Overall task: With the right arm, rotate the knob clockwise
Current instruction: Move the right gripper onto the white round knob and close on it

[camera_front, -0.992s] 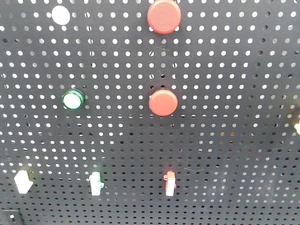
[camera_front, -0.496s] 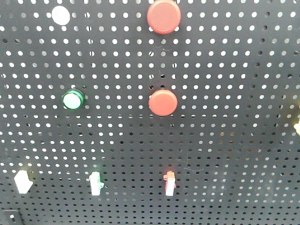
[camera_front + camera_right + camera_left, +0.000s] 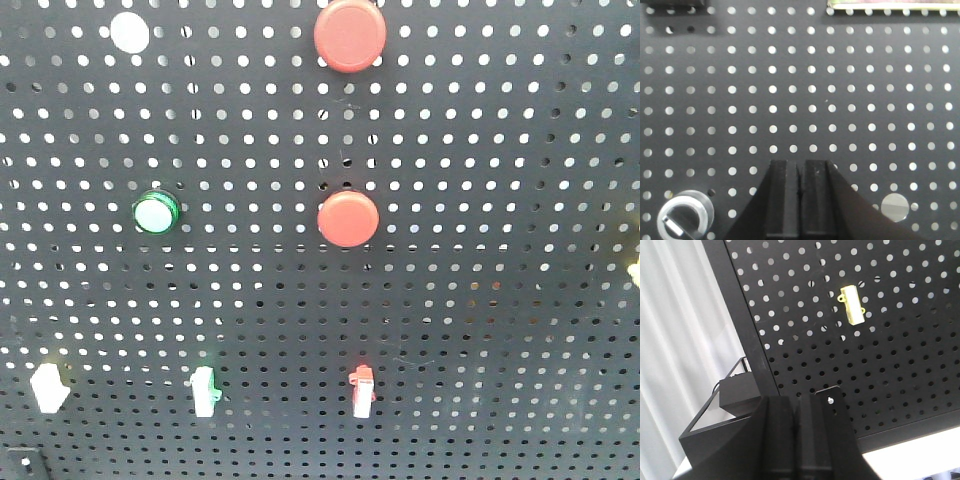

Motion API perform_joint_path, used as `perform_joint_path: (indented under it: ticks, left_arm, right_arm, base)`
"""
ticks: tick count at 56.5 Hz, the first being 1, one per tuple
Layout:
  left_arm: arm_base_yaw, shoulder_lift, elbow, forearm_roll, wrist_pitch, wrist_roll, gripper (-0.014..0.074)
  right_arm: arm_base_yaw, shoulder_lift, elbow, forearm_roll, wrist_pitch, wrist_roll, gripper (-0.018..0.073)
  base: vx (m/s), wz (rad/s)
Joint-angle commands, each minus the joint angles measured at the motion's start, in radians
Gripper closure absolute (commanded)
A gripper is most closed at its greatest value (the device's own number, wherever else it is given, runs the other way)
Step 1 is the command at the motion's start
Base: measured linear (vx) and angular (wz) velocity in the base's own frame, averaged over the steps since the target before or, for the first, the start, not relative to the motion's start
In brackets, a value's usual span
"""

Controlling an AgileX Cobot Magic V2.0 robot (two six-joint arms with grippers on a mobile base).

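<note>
Bare pegboard (image 3: pixel 841 98) surrounds the right gripper (image 3: pixel 800 167), clenched empty and facing the board, the knob (image 3: pixel 685 217) apart at its lower left.

Black pegboard (image 3: pixel 520 140): upper red button (image 3: pixel 349 35) top centre, lower red button (image 3: pixel 348 218) mid-frame, green button (image 3: pixel 155 213) centre left.

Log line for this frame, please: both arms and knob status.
right gripper: shut, empty, facing pegboard | knob: untouched, lower left of right gripper in right wrist view | left gripper: shut, empty
</note>
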Motion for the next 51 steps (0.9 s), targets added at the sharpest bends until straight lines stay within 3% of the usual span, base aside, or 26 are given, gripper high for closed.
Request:
perform_joint_path:
  ticks: [1, 11, 15, 19, 31, 35, 39, 51]
  left_arm:
    - [-0.008, -0.017, 0.033, -0.005, -0.076, -0.004, 0.0603]
    - [-0.008, -0.017, 0.033, -0.005, -0.076, -0.004, 0.0603]
    - [-0.008, -0.017, 0.033, -0.005, -0.076, -0.004, 0.0603]
    - [-0.008, -0.017, 0.033, -0.005, -0.076, -0.004, 0.0603]
    - [-0.008, -0.017, 0.033, -0.005, -0.076, -0.004, 0.0603]
    - [-0.008, -0.017, 0.033, -0.005, -0.076, -0.004, 0.0603]
    - [-0.008, -0.017, 0.033, -0.005, -0.076, -0.004, 0.0603]
    - [-0.008, -0.017, 0.033, -0.005, -0.076, -0.004, 0.0603]
  right_arm:
    - [-0.003, 0.003, -0.033, 0.035, -0.071, 0.006, 0.0566]
    - [0.001, 0.003, -0.033, 0.072, 0.004, -0.006, 0.0566]
    - [0.036, 0.003, -0.033, 0.071, 0.028, -0.056, 0.0566]
    - [0.113, 0.005, -0.033, 0.071, 0.03, -0.147, 0.0566]
    - [0.453, 0.06, -0.033, 0.058, 0.026, -0.41, 0.0566]
    - [0.534, 0.066, -0.033, 0.053, 0.021, -0.481, 0.0566]
    - [0.566, 0.066, -0.033, 0.053, 0.007, -0.502, 0.0566]
    - [0.564, 0.066, -0.035, 0.005, 0.001, -0.545, 0.054]
  base:
    - [0.0, 0.0]
    - [0.0, 0.0]
    - [0.0, 0.0]
    - [0.0, 0.0]
    - [0.0, 0.0]
    - [0.0, 0.0]
    - [0.0, 0.0]
    - [0.0, 0.0]
